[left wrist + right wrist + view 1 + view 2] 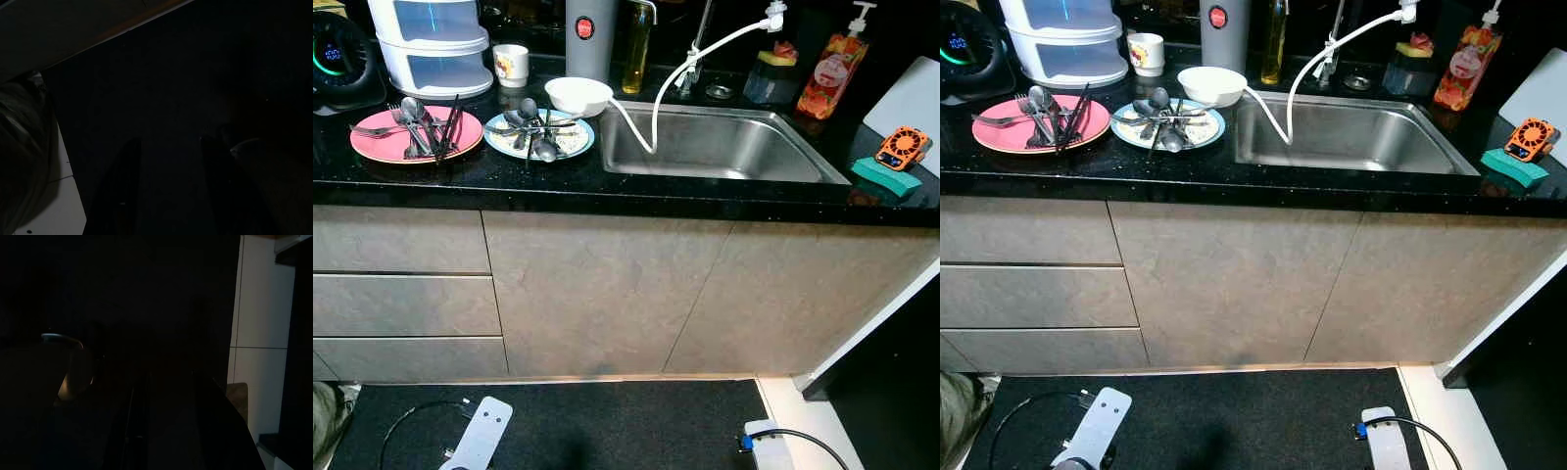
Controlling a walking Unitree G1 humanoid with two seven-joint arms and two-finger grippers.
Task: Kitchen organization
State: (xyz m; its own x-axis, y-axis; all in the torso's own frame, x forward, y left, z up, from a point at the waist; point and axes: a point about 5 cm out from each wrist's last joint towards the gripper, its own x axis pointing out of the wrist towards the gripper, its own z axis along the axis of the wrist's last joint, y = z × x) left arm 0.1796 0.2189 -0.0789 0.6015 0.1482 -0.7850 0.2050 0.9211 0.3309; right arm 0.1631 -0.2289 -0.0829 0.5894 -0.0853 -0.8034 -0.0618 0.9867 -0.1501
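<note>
Hanging low over the dark mat (607, 421), both arms are seen at the lower edge of the eye views, the left arm (480, 436) and the right arm (1386, 446) idle beside the cabinet fronts (607, 294). In the dim wrist views the fingers of the left gripper (168, 196) are set apart, and those of the right gripper (168, 426) likewise, with nothing held between them.

Well above and ahead of both grippers, on the black counter (460, 176), two plates are counted: a pink plate (372, 142) and a blue-rimmed plate (570, 142), each loaded with spoons, forks and dark chopsticks. One white bowl (578, 95) sits just beside the sink (724, 147), into which a white hose (656, 108) hangs. One printed mug (511, 65) and one soap bottle (832, 73) are seen behind; their printing cannot be read.
</note>
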